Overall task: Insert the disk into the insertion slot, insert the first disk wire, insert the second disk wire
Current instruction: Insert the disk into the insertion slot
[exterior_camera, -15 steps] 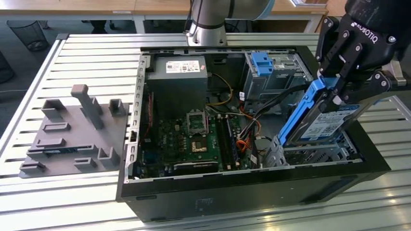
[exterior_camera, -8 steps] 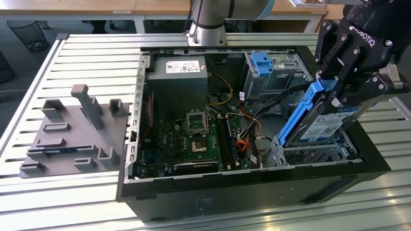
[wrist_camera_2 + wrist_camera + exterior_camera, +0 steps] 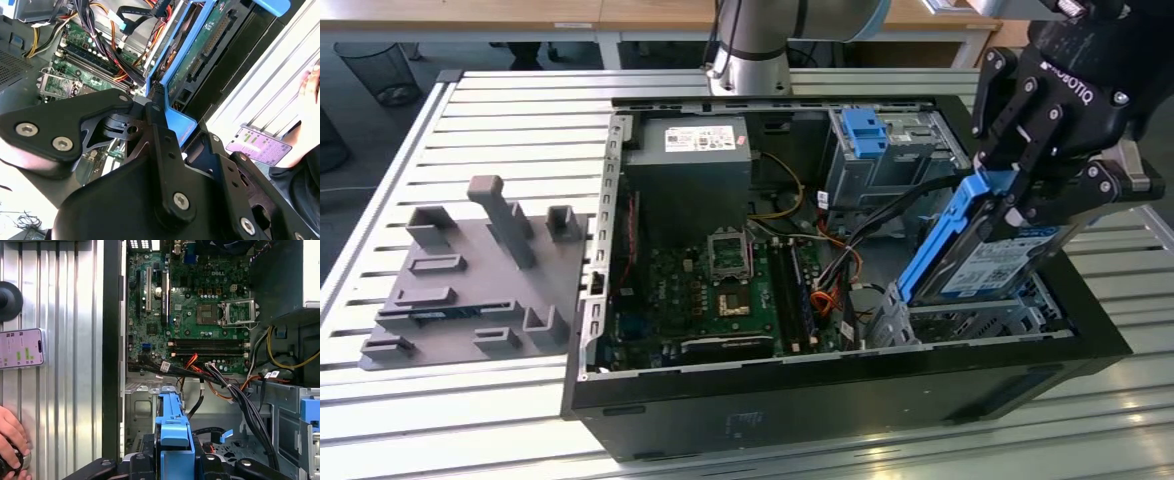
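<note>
A slatted metal counter is seen carrying an open computer case and a grey fixture, with a wastebasket on the floor behind. The disk is held steeply tilted from above, its blue carrier clamped between the fingers, its lower end at the mouth of the insertion slot.

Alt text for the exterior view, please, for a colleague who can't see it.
The gripper holds the disk steeply tilted, its lower end at the insertion slot in the open computer case, at the exterior view's right. A grey fixture lies outside it.
</note>
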